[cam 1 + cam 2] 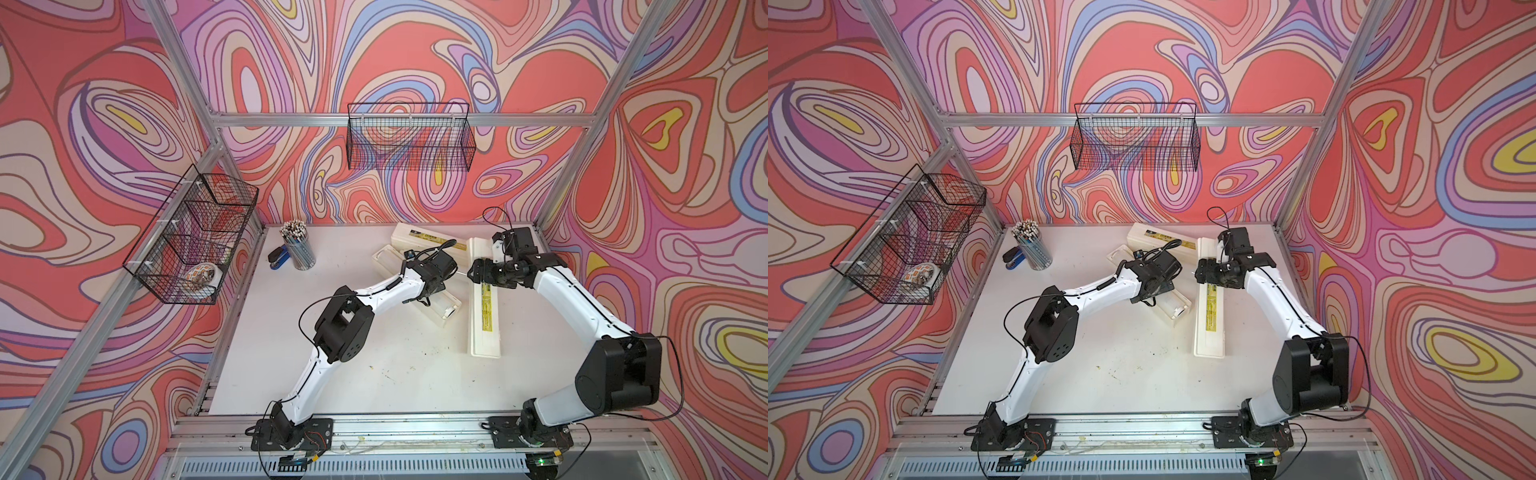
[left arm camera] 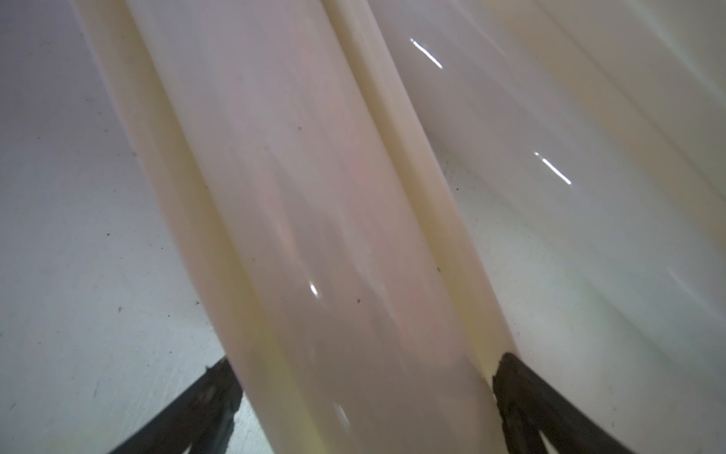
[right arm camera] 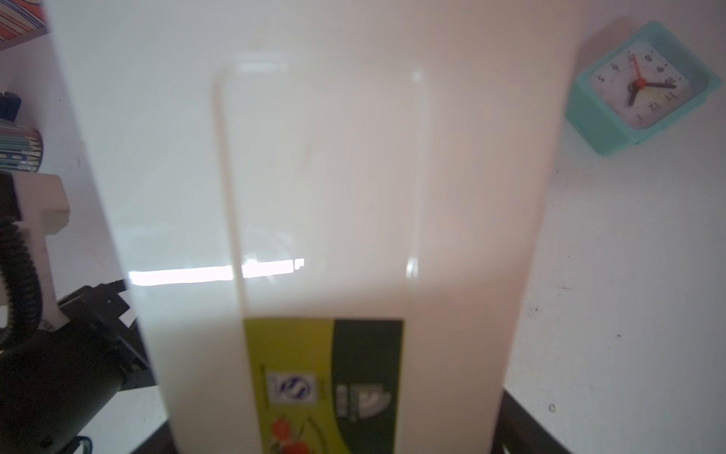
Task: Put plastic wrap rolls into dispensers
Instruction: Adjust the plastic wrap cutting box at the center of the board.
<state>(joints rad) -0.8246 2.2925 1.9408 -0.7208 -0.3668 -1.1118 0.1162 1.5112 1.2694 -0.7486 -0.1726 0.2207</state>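
Observation:
An open dispenser lies slantwise at mid-table. A glossy white plastic wrap roll lies in its trough, and the roll's hollow end shows in a top view. My left gripper hangs over it, open, with a dark finger on each side of the trough. A second dispenser, closed, yellow-and-black label up, lies lengthwise to the right. My right gripper is shut on its far half; the lid fills the right wrist view.
A cup of pencils and a blue stapler stand at the back left. A teal clock sits beside the closed dispenser. Wire baskets hang on the back wall and the left wall.

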